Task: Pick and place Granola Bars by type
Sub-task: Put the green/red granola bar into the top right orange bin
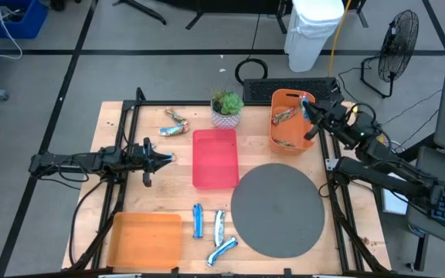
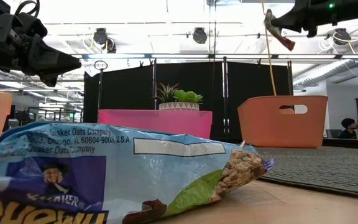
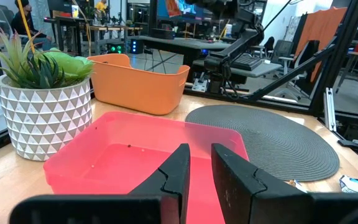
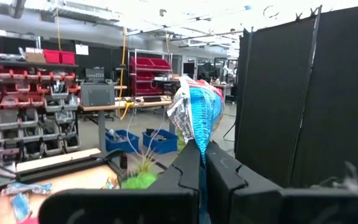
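While the right gripper (image 1: 307,104) hangs above the orange plastic basket (image 1: 309,144) at the table's far right, its jaws are clamped shut on one blue-and-white shiny wrapped granola bar (image 4: 195,117), which stands on end in the right wrist view, its long axis running up from the fingertips. Brown-wrapped bars (image 1: 285,115) already lie inside that basket, slanted across its floor. Two more bars, one mostly brown and one blue-and-white, lie crossed on the wood at the far left, behind the left gripper (image 1: 168,157), which hovers just left of the red rectangular plastic tray (image 1: 215,158); its jaws stand slightly parted with nothing between them, pointing toward the tray. Three blue-and-white bars (image 1: 211,231) rest near the front edge, between the flat orange tray (image 1: 145,241) and the round dark grey woven mat (image 1: 277,207): two lie with their long axes running front to back, the third angled. A small green plant in a white patterned pot (image 1: 226,108) stands behind the red tray, between the crossed bars and the basket. The surface is a pale wooden table (image 1: 130,193) in a black frame; beyond it are a grey floor marked with black lines, a white bin (image 1: 311,31) and a black floor fan (image 1: 399,38).
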Tool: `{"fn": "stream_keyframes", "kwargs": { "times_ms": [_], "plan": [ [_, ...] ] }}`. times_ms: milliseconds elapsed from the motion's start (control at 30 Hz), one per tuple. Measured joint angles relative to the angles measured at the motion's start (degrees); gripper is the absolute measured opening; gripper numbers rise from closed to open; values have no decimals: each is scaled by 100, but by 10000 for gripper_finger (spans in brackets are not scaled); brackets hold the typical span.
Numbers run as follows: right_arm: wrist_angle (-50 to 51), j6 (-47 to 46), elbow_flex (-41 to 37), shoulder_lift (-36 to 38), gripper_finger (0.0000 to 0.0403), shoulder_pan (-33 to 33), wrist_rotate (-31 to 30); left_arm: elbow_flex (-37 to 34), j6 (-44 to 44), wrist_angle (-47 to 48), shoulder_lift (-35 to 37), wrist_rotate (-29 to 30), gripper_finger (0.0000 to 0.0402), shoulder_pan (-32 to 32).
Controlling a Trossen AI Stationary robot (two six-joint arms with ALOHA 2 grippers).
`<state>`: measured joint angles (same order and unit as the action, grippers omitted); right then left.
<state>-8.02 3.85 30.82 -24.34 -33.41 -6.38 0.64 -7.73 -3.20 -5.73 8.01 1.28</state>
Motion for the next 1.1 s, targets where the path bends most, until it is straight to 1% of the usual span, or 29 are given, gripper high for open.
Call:
{"fn": "stream_keyframes", "kwargs": {
  "times_ms": [67,167,400,533,600,667,967,1100],
  "plan": [
    [9,-6,143,-82,0,0,-127,0,0,0,0,0,72,0],
    [200,-7,411,-266,0,0,-135,0,0,0,1,0,72,-2],
    [1321,-4,1240,-992,0,0,-198,0,0,0,0,0,72,0],
    [2073,228,1651,-1459,0,-2,-612,0,0,0,2,0,72,-2],
    [2317,417,1756,-1661,0,-30,-886,0,-2,0,2,0,72,0],
    [2470,490,1779,-1835,0,-113,-1015,0,0,0,1,0,72,0],
    [3311,236,1780,-2579,0,-706,-979,0,-2,0,2,0,72,-2],
    [3695,52,1777,-2887,0,-893,-553,0,-1,0,2,0,72,-1]
  ]
}}
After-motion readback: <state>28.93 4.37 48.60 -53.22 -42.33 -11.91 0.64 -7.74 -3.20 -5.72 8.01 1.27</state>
